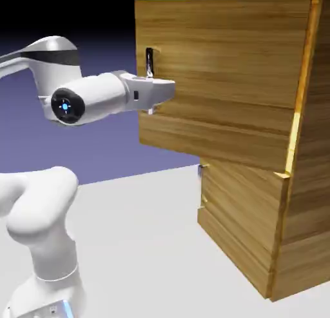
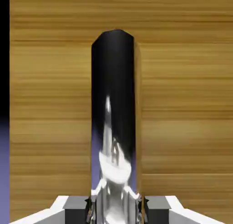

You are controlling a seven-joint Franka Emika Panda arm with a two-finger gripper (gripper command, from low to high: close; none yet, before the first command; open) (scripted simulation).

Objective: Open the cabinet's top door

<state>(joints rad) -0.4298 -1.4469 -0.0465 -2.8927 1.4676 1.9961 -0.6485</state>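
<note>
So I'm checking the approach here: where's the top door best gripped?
By its handle, a slim upright bar near the top door's free edge. Come straight at the face, fingers either side; the pincer is shut on it that way.

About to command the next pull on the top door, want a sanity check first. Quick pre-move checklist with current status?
1. Gripper shut on the handle: ok. In the hand view the bar sits between the finger tips.
2. Right panel: ok. The handle is on the top door, not the shorter lower door.
3. Door started moving: ok. In the exterior view the top door has swung out at its handle side, past the lower door's front.
4. Grip height on the bar: ok, low on the handle, with most of the bar showing above the fingers.
5. Swing path clear: ok as far as seen; only the table lies below.
6. Slip in the grip: cannot tell.
</note>
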